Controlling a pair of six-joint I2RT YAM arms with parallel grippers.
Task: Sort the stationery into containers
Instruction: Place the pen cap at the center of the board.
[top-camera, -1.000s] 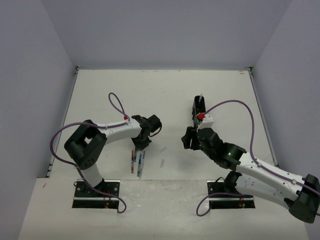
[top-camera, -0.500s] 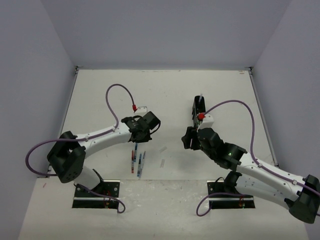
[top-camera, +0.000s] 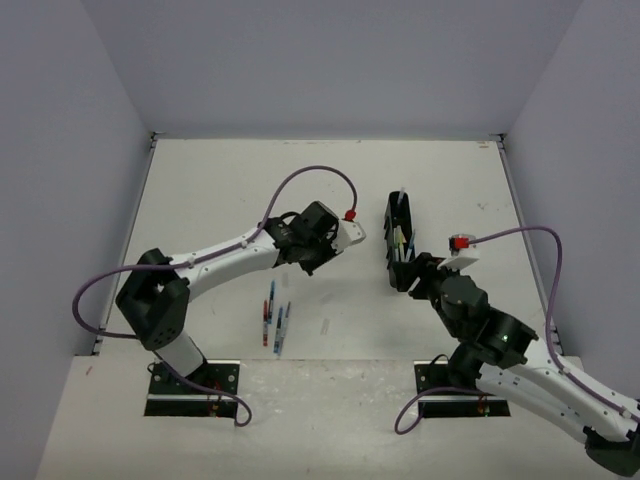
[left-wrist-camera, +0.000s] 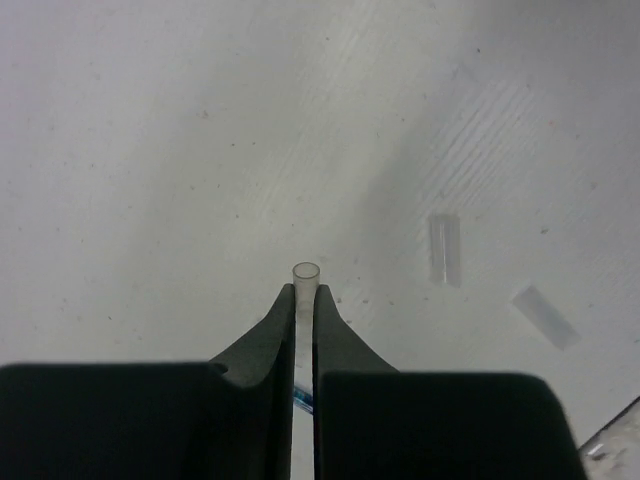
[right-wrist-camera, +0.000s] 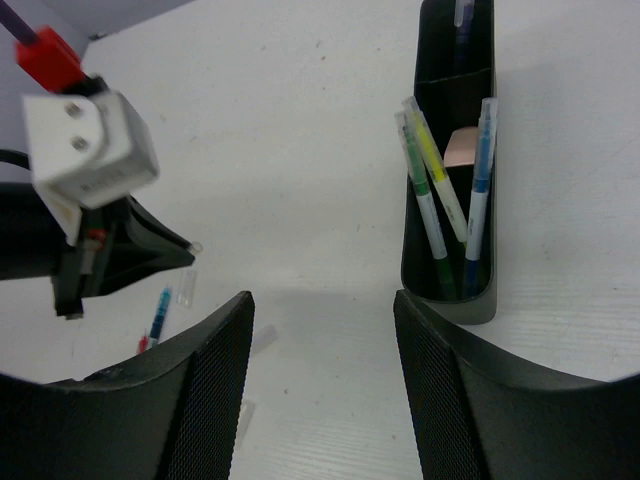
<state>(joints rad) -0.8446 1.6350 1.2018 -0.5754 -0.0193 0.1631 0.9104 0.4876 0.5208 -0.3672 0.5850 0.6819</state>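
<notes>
- We see the left gripper (left-wrist-camera: 305, 296) clamped on a clear pen (left-wrist-camera: 305, 271).
- We see the right gripper (right-wrist-camera: 325, 312) spread, empty; black tray (right-wrist-camera: 452, 306) at its one o'clock.

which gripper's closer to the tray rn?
Right. Right gripper sits open just off the tray's near end; left gripper, shut on a pen, is well off to the tray's left.

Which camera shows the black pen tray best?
The right wrist view: the tray is close, its pens plain to see. From the top it is small; the left wrist view misses it.
</notes>
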